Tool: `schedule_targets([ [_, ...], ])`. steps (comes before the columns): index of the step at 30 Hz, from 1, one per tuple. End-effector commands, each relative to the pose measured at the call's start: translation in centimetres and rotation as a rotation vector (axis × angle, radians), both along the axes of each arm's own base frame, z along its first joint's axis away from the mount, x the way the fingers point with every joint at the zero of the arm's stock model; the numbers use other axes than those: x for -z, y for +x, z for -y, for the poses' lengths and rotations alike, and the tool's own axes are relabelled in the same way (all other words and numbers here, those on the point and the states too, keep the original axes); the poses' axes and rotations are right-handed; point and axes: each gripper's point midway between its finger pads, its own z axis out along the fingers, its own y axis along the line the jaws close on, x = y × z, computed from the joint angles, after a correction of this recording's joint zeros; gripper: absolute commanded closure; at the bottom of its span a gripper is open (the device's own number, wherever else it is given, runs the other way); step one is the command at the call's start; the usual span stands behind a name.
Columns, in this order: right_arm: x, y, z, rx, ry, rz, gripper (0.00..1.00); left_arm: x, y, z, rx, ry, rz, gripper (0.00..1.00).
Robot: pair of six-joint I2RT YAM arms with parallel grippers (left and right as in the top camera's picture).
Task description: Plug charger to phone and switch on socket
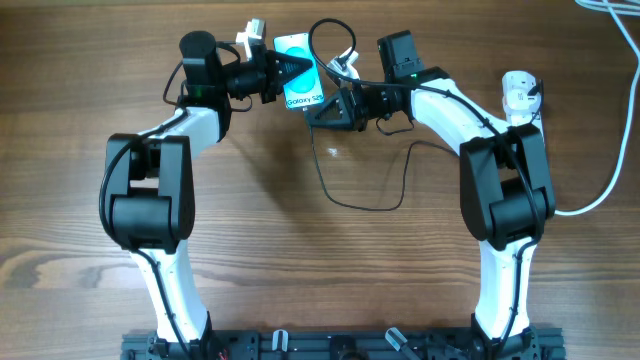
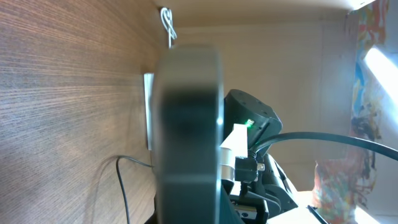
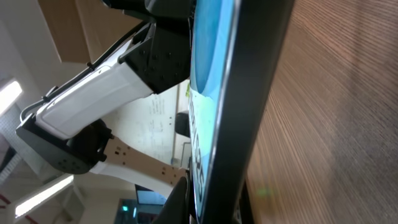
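The left gripper (image 1: pixel 283 68) is pointing in from the left. Its black fingers are narrowing to a tip that is reaching across the phone's screen. I cannot tell whether it is clamping the phone or only touching it. Its own camera is showing just one blurred finger (image 2: pixel 186 137), with the right gripper beside it.

The right gripper (image 1: pixel 328 106) is pointing in from the opposite side. It is sitting just beside the phone's near right corner, at the end carrying the small dark text. From above its jaws are visible, and its wrist camera is filled by the phone seen edge-on. It is gripping the charger's plug end.

The phone is being held up between the two grippers above the far middle of the table (image 1: pixel 60 100), with its turquoise screen facing upward. Its long axis is running away from the robot, leaning slightly. The text end is pointing toward the robot, so the right gripper is the nearer one to that short edge. My judgement is that the plug will need to travel along that axis.

The charger (image 1: pixel 365 205) is looping toward the robot from the phone's near end and trailing across the table under the right arm. The socket (image 1: pixel 519 95) is lying well apart to the right, and its white cord (image 1: pixel 610 180) is running toward the table's right edge.
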Motion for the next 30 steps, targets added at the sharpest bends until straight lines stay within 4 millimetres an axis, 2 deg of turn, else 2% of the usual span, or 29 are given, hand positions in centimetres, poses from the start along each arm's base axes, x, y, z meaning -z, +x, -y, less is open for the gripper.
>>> schedule_targets([
  [1,-0.6,1.2,0.1,0.044,-0.040,0.048,0.96,-1.3,-2.4,1.7,0.132,-0.018,0.027,0.96],
  [6,-0.3,2.1,-0.1,0.078,-0.074,0.052,0.95,-1.3,-2.6,1.7,0.146,-0.021,0.027,0.96],
  [14,-0.4,2.2,-0.1,0.079,-0.072,0.052,0.95,-1.3,-2.5,1.5,0.140,-0.020,0.027,0.96],
  [22,-0.4,2.7,0.7,0.097,-0.073,0.049,0.95,-1.4,-1.9,-0.1,0.113,-0.022,0.024,0.96],
  [30,-0.4,2.8,0.7,0.099,-0.073,0.052,0.95,-1.4,-2.0,0.1,0.118,-0.022,0.024,0.96],
])
